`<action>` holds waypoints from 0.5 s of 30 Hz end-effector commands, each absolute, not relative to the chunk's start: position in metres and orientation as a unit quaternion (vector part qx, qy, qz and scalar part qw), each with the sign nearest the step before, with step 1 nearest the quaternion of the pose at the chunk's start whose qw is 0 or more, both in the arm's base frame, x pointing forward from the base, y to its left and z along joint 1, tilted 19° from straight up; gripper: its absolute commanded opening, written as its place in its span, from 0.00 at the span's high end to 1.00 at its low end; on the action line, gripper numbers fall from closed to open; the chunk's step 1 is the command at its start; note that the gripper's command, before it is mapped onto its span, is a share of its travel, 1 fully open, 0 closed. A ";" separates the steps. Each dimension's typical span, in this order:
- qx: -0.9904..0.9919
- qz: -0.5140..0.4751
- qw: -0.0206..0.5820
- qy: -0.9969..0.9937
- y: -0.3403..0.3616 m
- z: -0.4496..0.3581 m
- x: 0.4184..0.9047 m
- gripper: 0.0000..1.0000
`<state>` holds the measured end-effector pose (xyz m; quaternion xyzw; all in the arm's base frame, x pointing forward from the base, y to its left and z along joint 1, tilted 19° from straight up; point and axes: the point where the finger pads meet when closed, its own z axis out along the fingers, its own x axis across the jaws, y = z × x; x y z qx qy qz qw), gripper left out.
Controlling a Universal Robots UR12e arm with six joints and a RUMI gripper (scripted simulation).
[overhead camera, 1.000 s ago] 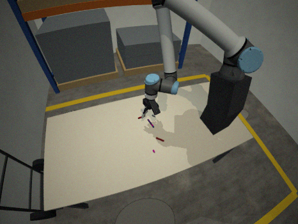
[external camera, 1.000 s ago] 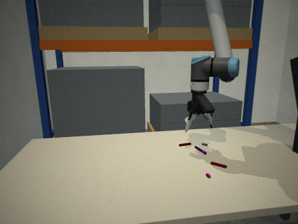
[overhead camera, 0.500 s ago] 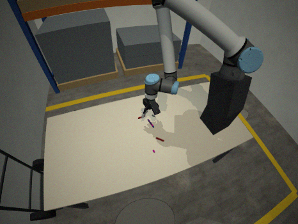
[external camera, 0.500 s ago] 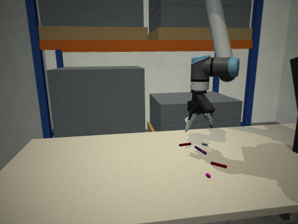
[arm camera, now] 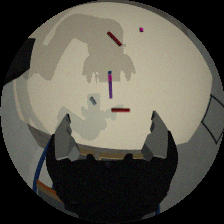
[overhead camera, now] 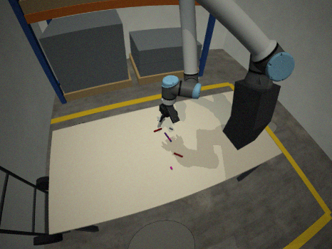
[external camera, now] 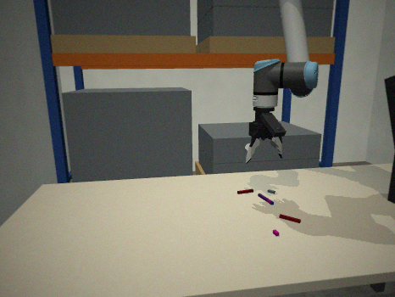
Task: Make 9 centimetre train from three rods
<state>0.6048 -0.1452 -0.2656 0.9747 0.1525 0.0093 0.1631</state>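
My gripper [overhead camera: 168,119] is open and empty, hanging well above the table; it also shows in the exterior view [external camera: 264,154] and the wrist view [arm camera: 110,135]. Below and just ahead of it lies a straight line of rods: a purple rod [arm camera: 110,89] with a short magenta piece and a blue tip [arm camera: 110,74] at its far end. The line shows in the top and exterior views too [overhead camera: 167,136] [external camera: 265,198]. A dark red rod [arm camera: 120,110] lies crosswise close to the purple rod's near end. A small grey rod [arm camera: 92,100] lies beside it.
A second dark red rod [overhead camera: 178,154] and a loose magenta rod [overhead camera: 171,167] lie farther along the cream table. Grey boxes [external camera: 127,131] stand on blue-and-orange shelving behind the table. The robot's dark base [overhead camera: 251,110] stands at the right.
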 end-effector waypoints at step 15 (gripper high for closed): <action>0.975 0.010 0.163 0.153 -0.131 -0.222 0.602 0.00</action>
